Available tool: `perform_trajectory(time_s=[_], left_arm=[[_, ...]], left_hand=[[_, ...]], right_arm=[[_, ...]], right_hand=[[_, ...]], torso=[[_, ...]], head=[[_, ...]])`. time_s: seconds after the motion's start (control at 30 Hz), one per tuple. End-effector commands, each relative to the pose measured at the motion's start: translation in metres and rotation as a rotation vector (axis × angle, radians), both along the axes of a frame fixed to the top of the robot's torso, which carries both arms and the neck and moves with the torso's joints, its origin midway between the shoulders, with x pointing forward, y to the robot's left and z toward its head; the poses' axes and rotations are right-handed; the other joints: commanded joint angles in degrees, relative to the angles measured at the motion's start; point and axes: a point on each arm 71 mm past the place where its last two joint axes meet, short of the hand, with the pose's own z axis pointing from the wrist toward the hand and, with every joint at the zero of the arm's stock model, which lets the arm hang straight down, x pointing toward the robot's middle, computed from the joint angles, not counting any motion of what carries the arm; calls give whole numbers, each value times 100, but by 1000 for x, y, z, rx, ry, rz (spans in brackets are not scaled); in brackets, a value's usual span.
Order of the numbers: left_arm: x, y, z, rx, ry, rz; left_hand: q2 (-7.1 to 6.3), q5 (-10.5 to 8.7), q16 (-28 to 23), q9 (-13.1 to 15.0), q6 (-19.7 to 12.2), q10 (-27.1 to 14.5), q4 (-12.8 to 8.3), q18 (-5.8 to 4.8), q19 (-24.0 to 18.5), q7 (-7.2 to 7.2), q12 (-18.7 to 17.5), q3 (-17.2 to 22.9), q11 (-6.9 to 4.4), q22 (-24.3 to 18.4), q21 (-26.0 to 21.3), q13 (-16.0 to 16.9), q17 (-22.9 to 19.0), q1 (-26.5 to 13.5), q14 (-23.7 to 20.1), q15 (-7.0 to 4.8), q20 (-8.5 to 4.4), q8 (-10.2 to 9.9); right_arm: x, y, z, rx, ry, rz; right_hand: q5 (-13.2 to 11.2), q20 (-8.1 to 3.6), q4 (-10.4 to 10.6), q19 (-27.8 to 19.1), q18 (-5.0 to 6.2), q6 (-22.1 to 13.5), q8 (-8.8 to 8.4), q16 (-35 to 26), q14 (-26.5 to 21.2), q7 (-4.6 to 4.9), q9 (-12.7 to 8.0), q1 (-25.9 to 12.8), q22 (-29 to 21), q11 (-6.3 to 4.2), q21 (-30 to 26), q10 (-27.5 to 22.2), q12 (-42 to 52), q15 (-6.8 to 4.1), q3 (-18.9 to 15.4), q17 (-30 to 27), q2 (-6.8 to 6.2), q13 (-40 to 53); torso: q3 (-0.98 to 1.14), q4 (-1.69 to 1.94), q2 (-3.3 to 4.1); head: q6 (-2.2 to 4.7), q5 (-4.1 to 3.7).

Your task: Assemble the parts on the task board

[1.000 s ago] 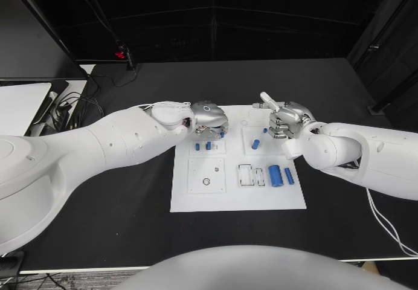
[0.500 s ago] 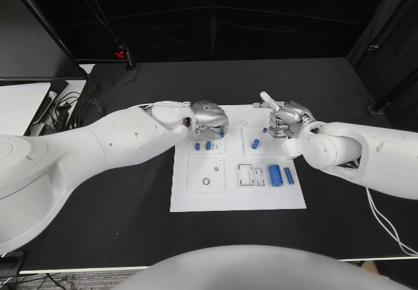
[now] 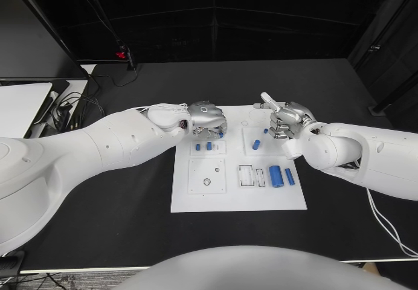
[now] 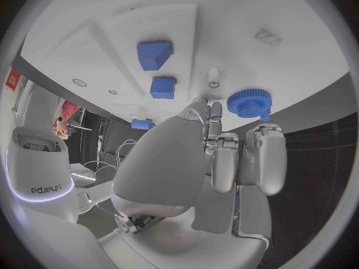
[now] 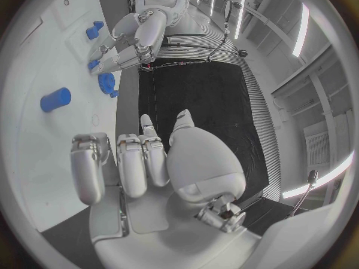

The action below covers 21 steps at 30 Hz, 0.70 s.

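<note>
Large blue cylinder (image 3: 275, 175) lies flat on task board (image 3: 237, 199), long axis toward far edge

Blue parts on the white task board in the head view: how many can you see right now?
At least 6, possibly more hidden under the hands: two small blue pieces below the left hand, one below the right hand, another just left of its fingers, and a large blue cylinder beside a slim one.

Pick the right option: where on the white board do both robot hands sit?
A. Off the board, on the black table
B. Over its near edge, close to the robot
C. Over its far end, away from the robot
C: in the head view the left hand and right hand both sit over the far end of the board, beyond the large blue cylinder.
</note>
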Motion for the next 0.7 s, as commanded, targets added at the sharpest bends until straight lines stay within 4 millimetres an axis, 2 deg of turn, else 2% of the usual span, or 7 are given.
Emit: perform_trajectory(time_s=[0.03, 0.3, 0.53, 0.7], left_arm=[[-3, -1, 13, -70, -98, -61], [-4, 14, 26, -86, -123, -61], [-4, 35, 27, -70, -98, -35], [-6, 47, 26, -51, -69, -16]], left_hand=[[1, 19, 5, 31, 92, 55, 13, 24, 149, 9, -37, 38, 6, 1193, 23, -5, 1510, -65, 602, -1, -40, 36], [-2, 29, 5, 31, 96, 75, 3, 19, 163, 3, -58, 61, 1, 1201, 41, -7, 1510, -60, 602, -1, -38, 28], [-1, 27, 5, 31, 102, 84, 7, 19, 164, 3, -67, 70, 2, 1202, 42, -7, 1510, -66, 602, 0, -37, 27], [-10, 23, 5, 29, 96, 88, 10, 20, 163, 8, -82, 76, 8, 1201, 38, -8, 1510, -76, 602, 4, -35, 18]], right_arm=[[0, 1, 1, 2, -10, 3], [1, 0, 1, 1, -10, 1], [1, -1, 1, 1, -10, 1], [1, -2, 1, 0, -10, -1]], right_hand=[[5, 52, -4, 597, -41, 35, 20, 14, 606, 21, -4, 12, 1510, 50, 19, 597, 11, 32, -31, 1509, 48, 1491], [5, 52, -5, 597, -41, 35, 20, 14, 606, 21, -4, 13, 1510, 50, 19, 597, 11, 32, -31, 1509, 49, 1491], [5, 52, -5, 597, -41, 35, 20, 14, 606, 21, -4, 13, 1510, 50, 19, 597, 11, 32, -31, 1509, 49, 1491], [10, 54, -7, 597, -41, 34, 20, 14, 606, 22, -4, 17, 1510, 51, 19, 597, 11, 34, -30, 1509, 53, 1491]], torso=[[4, 7, -7], [7, 6, -4], [5, 17, -2], [-3, 10, 1]], head=[[12, 2], [31, 25], [35, 33], [24, 42]])
